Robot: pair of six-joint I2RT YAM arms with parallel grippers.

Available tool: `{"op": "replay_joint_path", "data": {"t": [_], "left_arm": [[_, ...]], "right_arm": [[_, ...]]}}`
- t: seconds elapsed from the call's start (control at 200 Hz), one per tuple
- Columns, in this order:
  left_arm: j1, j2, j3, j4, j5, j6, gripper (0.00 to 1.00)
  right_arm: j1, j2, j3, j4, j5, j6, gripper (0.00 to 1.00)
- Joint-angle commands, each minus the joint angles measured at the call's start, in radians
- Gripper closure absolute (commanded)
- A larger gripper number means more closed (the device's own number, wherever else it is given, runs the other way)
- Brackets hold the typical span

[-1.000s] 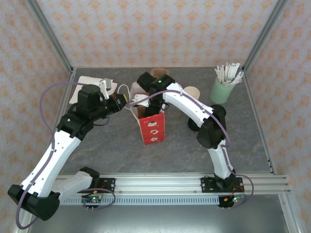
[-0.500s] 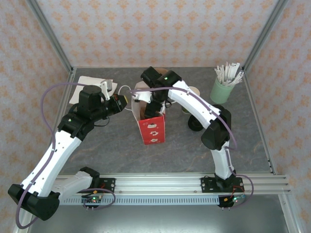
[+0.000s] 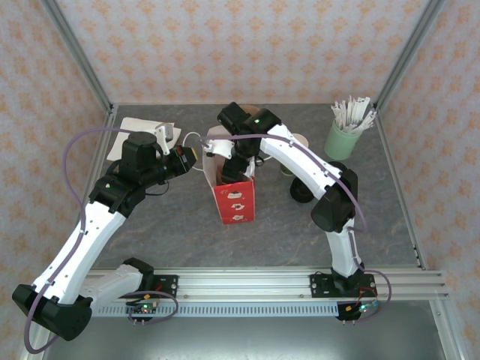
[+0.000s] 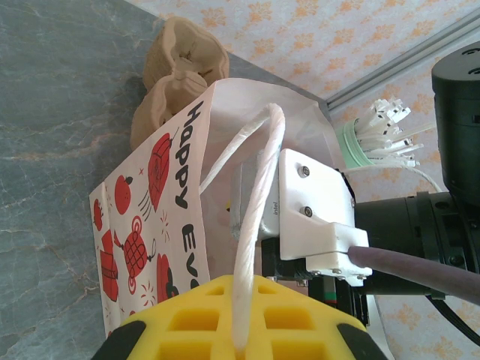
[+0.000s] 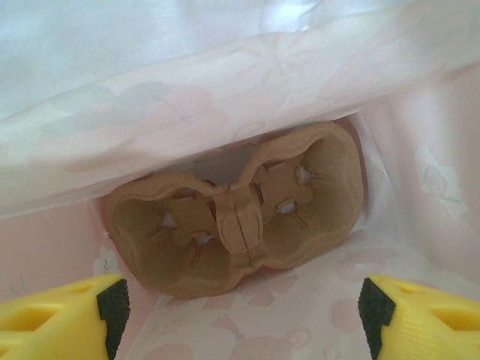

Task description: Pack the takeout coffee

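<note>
Both arms are bolted along the near edge of the counter (image 3: pixel 172 225). The left arm (image 3: pixel 82 240) reaches toward the counter's middle. There the left jaws are pinched together on the white rope handle (image 4: pixel 251 225) of a paper bag (image 3: pixel 234 199). In the left wrist view the rope runs down between the yellow pads (image 4: pixel 187 330).

The bag stands upright near the middle of the counter with its mouth open. It is red and white, with "Happy" printed on its side. The right arm (image 3: pixel 300 161) bends over from the right side and goes down into the mouth. Inside the bag the right jaws stand wide and hold nothing, with a yellow finger (image 5: pixel 52 311) at each lower corner of the right wrist view. Below them a brown pulp carrier (image 5: pixel 232 225) lies on the bag's bottom, both wells empty.

Right of the bag, by the right elbow, is a dark round shape (image 3: pixel 301 193); whether it is a lid or a lidded cup is unclear. Farther back a takeout coffee cup (image 3: pixel 300 140) stands outside the bag, partly under the right forearm, with its cream inside showing. Another brown pulp piece (image 4: pixel 180 67) sits just beside the bag. White paper sheets (image 3: pixel 139 131) lie near the far left corner, and a pale mint cup of white sticks (image 3: pixel 343 139) stands near the far right corner.
</note>
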Motion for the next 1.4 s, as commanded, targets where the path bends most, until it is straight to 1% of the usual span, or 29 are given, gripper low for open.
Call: {"op": "replay_joint_path", "data": {"t": [0.0,0.065,0.095,0.145,0.265,0.395,0.896,1.396], "left_arm": [[-0.011,-0.006,-0.007,-0.010,0.004,0.010,0.97],[-0.013,-0.005,-0.006,-0.008,0.005,0.010,0.97],[-0.014,-0.004,-0.008,-0.007,0.005,0.010,0.97],[-0.013,-0.003,-0.009,-0.008,0.005,0.010,0.97],[-0.017,-0.005,-0.010,-0.006,0.005,0.010,0.97],[-0.018,-0.006,-0.011,-0.003,0.004,0.007,0.97],[-0.024,-0.004,-0.010,0.002,0.003,0.004,0.97],[-0.030,0.001,-0.009,0.013,0.005,0.001,0.97]], "right_arm": [[-0.007,-0.028,-0.006,0.006,-0.020,0.018,0.24],[-0.007,-0.021,-0.007,0.006,-0.020,0.024,0.26],[-0.008,-0.019,-0.005,0.006,-0.021,0.024,0.28],[-0.007,-0.013,-0.005,0.008,-0.017,0.031,0.37],[-0.007,0.002,-0.004,0.022,-0.024,0.047,0.54],[-0.007,0.030,0.011,0.005,-0.018,0.056,0.65],[0.003,0.084,-0.006,-0.004,0.059,0.094,0.67],[0.013,0.150,-0.014,-0.017,0.111,0.109,0.67]]}}
